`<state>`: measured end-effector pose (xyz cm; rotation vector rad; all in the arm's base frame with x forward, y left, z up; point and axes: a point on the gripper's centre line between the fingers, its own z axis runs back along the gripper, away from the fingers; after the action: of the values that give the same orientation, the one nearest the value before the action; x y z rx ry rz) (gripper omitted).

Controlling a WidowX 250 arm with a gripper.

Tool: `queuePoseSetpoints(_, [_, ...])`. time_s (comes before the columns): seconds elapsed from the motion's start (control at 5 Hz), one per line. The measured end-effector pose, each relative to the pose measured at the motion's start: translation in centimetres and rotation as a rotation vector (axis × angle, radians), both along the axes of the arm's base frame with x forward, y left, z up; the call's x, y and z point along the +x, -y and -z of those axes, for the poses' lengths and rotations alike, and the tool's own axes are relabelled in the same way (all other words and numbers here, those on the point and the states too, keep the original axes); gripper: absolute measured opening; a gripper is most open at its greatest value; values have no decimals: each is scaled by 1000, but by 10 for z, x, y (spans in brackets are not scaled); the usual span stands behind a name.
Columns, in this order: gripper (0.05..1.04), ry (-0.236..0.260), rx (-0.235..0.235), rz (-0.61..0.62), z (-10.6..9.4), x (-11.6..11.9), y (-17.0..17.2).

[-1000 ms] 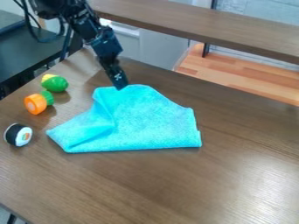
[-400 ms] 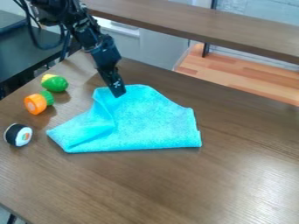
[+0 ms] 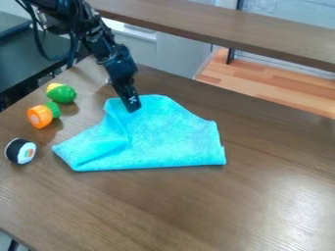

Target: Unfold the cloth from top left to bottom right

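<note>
1. Gripper (image 3: 132, 105) is hanging over the far part of the blue cloth (image 3: 170, 139); whether it is spreading or pressing together, I cannot tell.
2. Partly folded, the cloth is lying near the far edge of the table (image 3: 163, 211).
3. Green-and-yellow toy (image 3: 63, 94), orange-and-green toy (image 3: 39, 116) and toy sushi roll (image 3: 21, 151) are sitting toward the table's left edge.

Black robot arm (image 3: 99, 43), seen from where I stand: it enters at the upper left and descends at a slant, its lower end farther to my right than its upper. The wrist section (image 3: 120, 62) continues that slope. The black gripper (image 3: 132, 108) forms the lower end, tilted off vertical, tip downward.
</note>
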<state>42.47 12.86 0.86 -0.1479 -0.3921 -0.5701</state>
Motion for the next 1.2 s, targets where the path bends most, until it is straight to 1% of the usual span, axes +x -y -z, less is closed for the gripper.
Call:
queuePoseSetpoints(0.2, [361,4,-9,9,2,-1,3])
queuePoseSetpoints(0.4, [145,13,-38,25,3,-2,8])
queuePoseSetpoints(0.6, [71,34,-55,29,-4,-4,12])
queuePoseSetpoints(0.8, [60,99,-54,44,-33,-6,21])
queuePoseSetpoints(1.0, [59,137,-19,101,-50,-16,48])
queuePoseSetpoints(1.2, [59,116,30,194,-44,-38,78])
